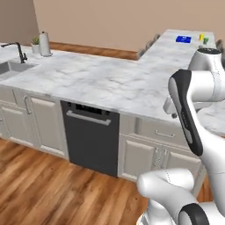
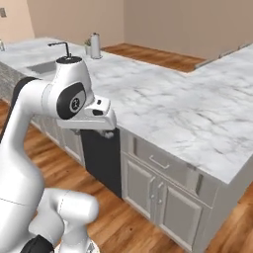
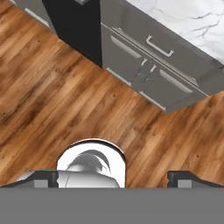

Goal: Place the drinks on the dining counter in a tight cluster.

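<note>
My gripper (image 2: 107,133) hangs in front of the cabinet's edge, pointing down at the wooden floor. Its fingertips (image 3: 43,177) stand wide apart in the hand view and the gripper (image 3: 116,178) is open with nothing between them. Far off at the back right, the marble dining counter (image 1: 176,52) stretches away, with grey stool backs (image 1: 147,46) along its left side. At its far end stand a small yellow thing (image 1: 201,37) and a small green thing (image 1: 206,41). They are too small to tell whether they are drinks or cups.
A marble top with a sink (image 1: 11,68) and black tap (image 1: 19,52) lies to the left, above a black dishwasher (image 1: 91,137) and a drawer cabinet (image 1: 158,149). A paper towel roll (image 1: 44,44) and a plant stand behind the sink. A flat blue thing (image 1: 183,39) lies near the far end.
</note>
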